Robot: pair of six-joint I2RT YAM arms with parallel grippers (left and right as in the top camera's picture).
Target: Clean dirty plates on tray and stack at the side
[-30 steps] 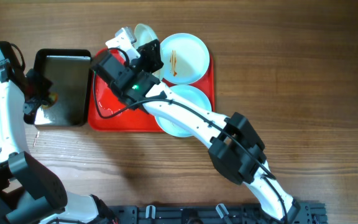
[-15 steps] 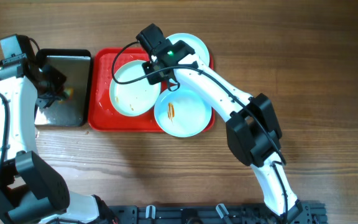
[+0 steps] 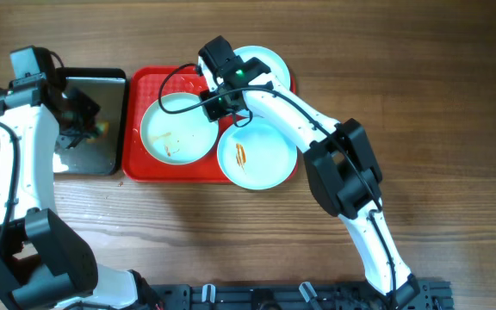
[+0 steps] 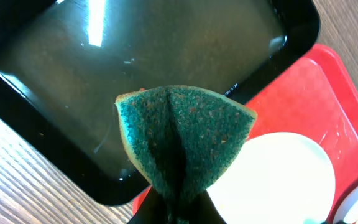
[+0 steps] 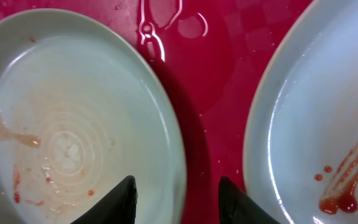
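Note:
The red tray [image 3: 287,108] holds three white plates. The left plate [image 3: 177,129] has orange-brown smears, the front right plate [image 3: 257,155] has a sauce streak, and the back plate [image 3: 265,65] is partly hidden by my right arm. My right gripper [image 3: 218,105] is open. In the right wrist view its fingers [image 5: 178,199] straddle the right rim of the smeared plate [image 5: 73,137], with the streaked plate [image 5: 328,124] to the right. My left gripper [image 3: 89,125] is shut on a green sponge [image 4: 182,137], held above the black pan.
A black rectangular pan [image 3: 93,90] with water in it stands on the wooden table just left of the tray, and its near corner shows in the left wrist view [image 4: 135,62]. Water drops lie on the tray [image 5: 210,81] between the plates.
My right arm has come down over the tray's back. The smeared plate now lies flat on the tray's left half. My left gripper has moved with the sponge over the pan.

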